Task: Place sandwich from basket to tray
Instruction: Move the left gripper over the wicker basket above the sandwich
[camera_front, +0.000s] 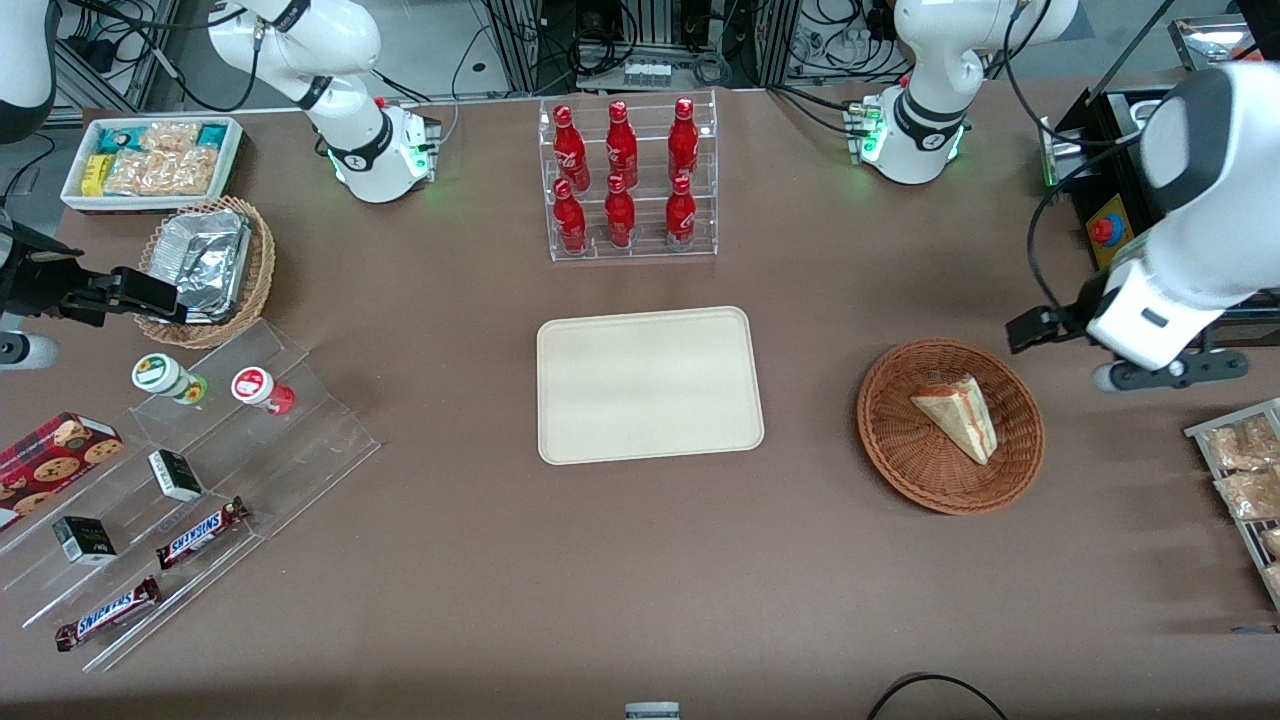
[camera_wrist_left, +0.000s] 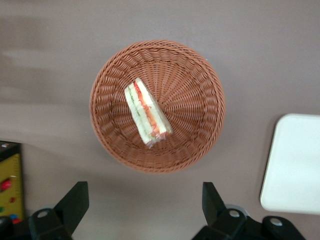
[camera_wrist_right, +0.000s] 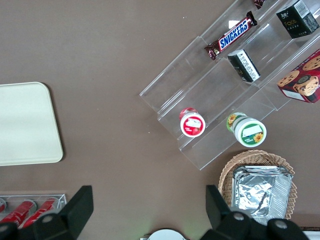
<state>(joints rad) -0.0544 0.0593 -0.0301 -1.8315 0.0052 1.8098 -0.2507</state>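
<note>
The flat cream-beige rectangular tray (camera_front: 650, 385) lies mid-table. Toward the working arm's end sits the round reddish-brown wicker basket (camera_front: 900, 440), holding the triangular white-bread sandwich (camera_front: 958, 413) with red and green filling. The left arm's gripper (camera_wrist_left: 142, 205) hovers above the table beside the basket, fingers (camera_wrist_left: 75, 200) spread apart, holding nothing.

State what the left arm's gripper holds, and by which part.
Nothing. The gripper hangs open above the table beside the basket; the sandwich lies untouched in it.
</note>
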